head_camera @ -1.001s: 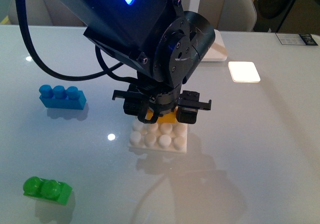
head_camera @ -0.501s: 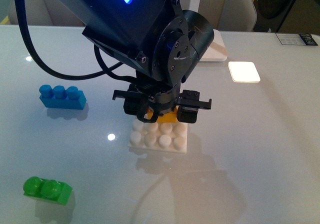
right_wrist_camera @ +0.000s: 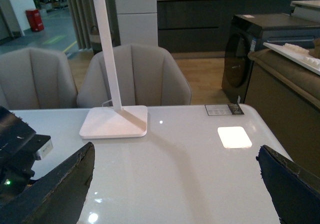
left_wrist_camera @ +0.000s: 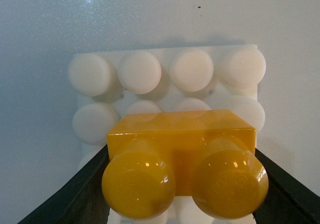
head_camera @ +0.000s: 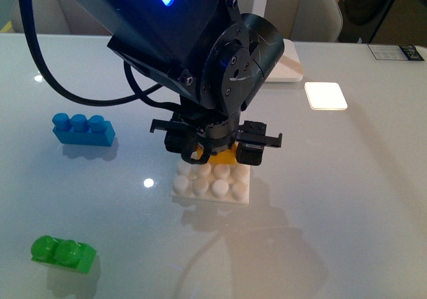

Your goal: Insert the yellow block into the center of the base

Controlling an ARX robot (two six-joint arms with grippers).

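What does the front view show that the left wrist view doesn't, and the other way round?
Only the front view shows the blue three-stud plastic brick, the green two-stud plastic brick, the glowing square tile and the dark left arm above its left pincer. Only the left wrist view shows the two round studs of the small yellow plastic block close up, with dark fingers on either side. Both show that block held over the white square studded base plate.
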